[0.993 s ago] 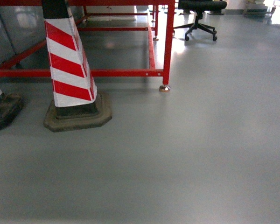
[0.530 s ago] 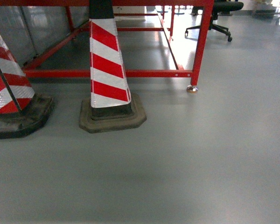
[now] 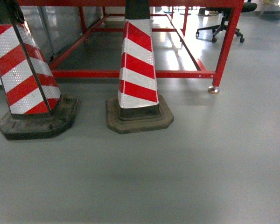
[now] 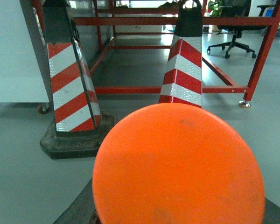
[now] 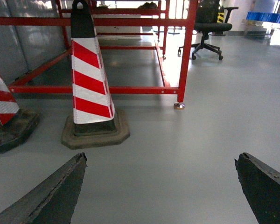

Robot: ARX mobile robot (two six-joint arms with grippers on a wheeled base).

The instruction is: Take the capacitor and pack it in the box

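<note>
The capacitor fills the lower half of the left wrist view as a bright orange-red flat round top. My left gripper is shut on it; only dark fingers show beside it at the lower left and lower right. My right gripper is open over bare grey floor, with nothing between its two dark fingertips. Neither gripper shows in the head view. The box is out of view in all frames.
Two red-and-white striped cones on heavy bases stand ahead on the floor, one in the middle and one at the left. Behind them runs a red steel frame with a foot. A black office chair stands far right.
The head view has swung left: the striped cone and red frame have slid rightward in the picture, and a second cone has come fully into view at the left.
</note>
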